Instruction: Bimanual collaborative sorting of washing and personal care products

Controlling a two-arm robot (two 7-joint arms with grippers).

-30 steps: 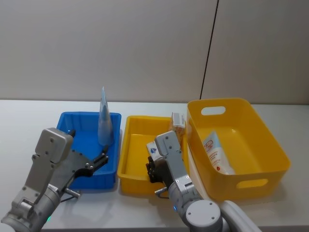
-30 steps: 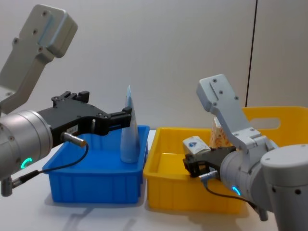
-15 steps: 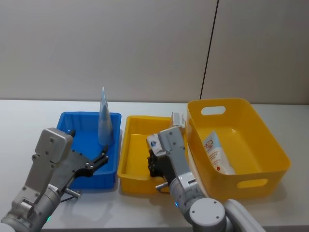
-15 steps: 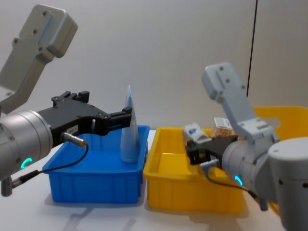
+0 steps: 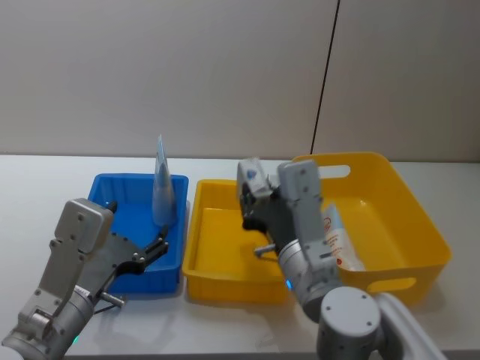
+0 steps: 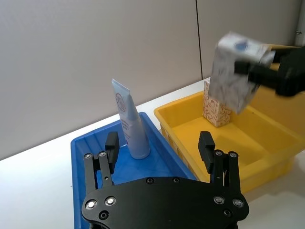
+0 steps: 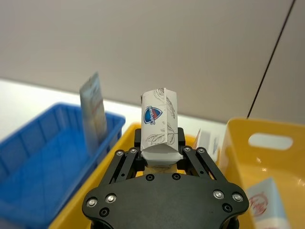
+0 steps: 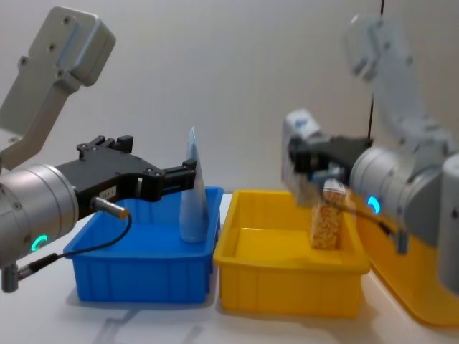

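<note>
My right gripper [image 5: 253, 199] is shut on a small white carton [image 5: 250, 178] with a blue emblem [image 7: 151, 114], holding it in the air above the shallow yellow bin [image 5: 201, 271]. An orange-speckled carton [image 8: 326, 223] stands upright in that bin. A pale blue tube [image 5: 161, 187] stands upright at the far right corner of the blue bin [image 5: 124, 225]. My left gripper [image 5: 156, 247] hovers open over the blue bin's near side, short of the tube [image 6: 128, 125]. A second tube with a red logo [image 5: 334, 237] lies in the deep yellow bin [image 5: 420, 240].
The three bins stand side by side on a white table [image 5: 45, 187], blue on the left, the shallow yellow one in the middle, the deep yellow one on the right. A grey wall runs behind them. Bare table lies in front of and left of the bins.
My right gripper has lifted the white carton almost straight up out of the shallow yellow bin. The left arm has not moved.
</note>
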